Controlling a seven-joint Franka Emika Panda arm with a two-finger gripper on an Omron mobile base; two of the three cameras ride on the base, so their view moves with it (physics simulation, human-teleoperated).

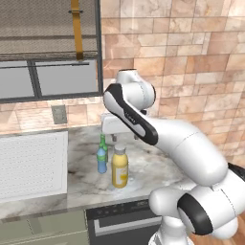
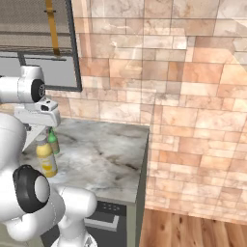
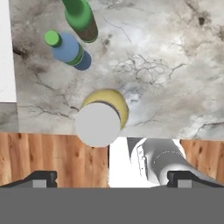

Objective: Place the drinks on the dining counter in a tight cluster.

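Left base view: yellow bottle, blue bottle and green glass bottle stand close together on the marble counter; you hover just above them

Right base view: yellow bottle nearest the counter's front edge

Hand view: gripper fingers spread wide, empty, grey cap ahead; centre over it, then descend straight
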